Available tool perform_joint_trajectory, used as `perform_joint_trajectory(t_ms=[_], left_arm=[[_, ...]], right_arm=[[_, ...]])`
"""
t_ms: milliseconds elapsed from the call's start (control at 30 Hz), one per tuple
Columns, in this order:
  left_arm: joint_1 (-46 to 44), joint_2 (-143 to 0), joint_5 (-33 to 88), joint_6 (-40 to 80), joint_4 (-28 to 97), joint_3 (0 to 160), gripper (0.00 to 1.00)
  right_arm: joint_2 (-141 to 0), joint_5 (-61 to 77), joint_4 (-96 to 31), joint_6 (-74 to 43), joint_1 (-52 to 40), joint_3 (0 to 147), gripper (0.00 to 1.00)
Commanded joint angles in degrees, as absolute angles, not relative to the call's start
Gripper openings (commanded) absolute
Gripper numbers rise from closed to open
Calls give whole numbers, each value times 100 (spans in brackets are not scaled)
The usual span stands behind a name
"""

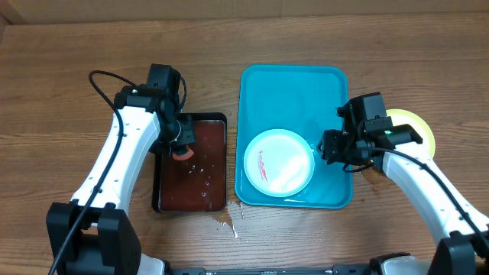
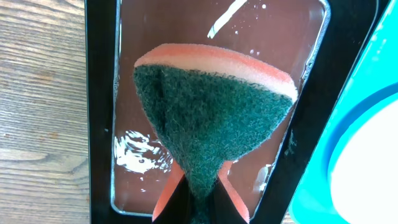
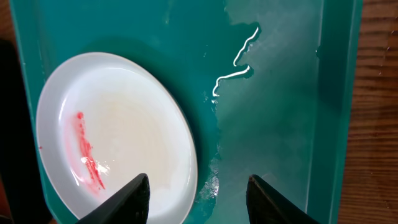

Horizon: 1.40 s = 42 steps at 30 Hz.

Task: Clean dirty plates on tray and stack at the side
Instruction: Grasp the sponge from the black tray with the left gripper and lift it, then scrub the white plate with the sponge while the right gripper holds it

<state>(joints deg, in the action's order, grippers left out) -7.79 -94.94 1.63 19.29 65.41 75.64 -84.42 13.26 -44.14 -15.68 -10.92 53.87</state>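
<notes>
The turquoise tray (image 1: pixel 294 72) lies flat on the brown wood-grain bench (image 1: pixel 61 92), and a film of water covers part of its floor. A white plate (image 1: pixel 279 160) rests right side up in the tray's near-left part, with a red streak on its left half. A yellow-green plate (image 1: pixel 425 128) lies on the bench just right of the tray, partly hidden.

No readable text, label or number shows anywhere.
</notes>
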Motion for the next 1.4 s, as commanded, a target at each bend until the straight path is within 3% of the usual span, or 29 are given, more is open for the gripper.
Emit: perform_joint_trajectory(t_ms=[0,267,500,633,667,733,1000,1367], left_arm=[[-792,-9437,106,1817,6576,7699,4],[-792,-9437,106,1776,6676,7706,4],[-792,-9437,106,1776,6906,7966,4],[-792,-9437,102,1772,7129,8331,4],[-792,-9437,106,1774,7181,8444,4],[-803,-9437,154,1778,7192,8512,4],[-1507,-9439,1796,2128,6167,8497,4],[-3437,-10219,1070,3116,4661,8180,4]], right_arm=[[-8667,1295,-4324,-1496,-1184,5275,52],[-9061,515,-3848,-1892,-1682,5059,50],[-9421,519,-3470,-1916,-1881,5019,37],[-9640,517,-3371,-1955,-1929,5019,19],[-9662,517,-3369,-1981,-1929,5019,10],[-9662,521,-3371,-1979,-1929,5019,4],[-9662,523,-3393,-1979,-1929,5019,4],[-9662,565,-3479,-1977,-1929,5019,4]])
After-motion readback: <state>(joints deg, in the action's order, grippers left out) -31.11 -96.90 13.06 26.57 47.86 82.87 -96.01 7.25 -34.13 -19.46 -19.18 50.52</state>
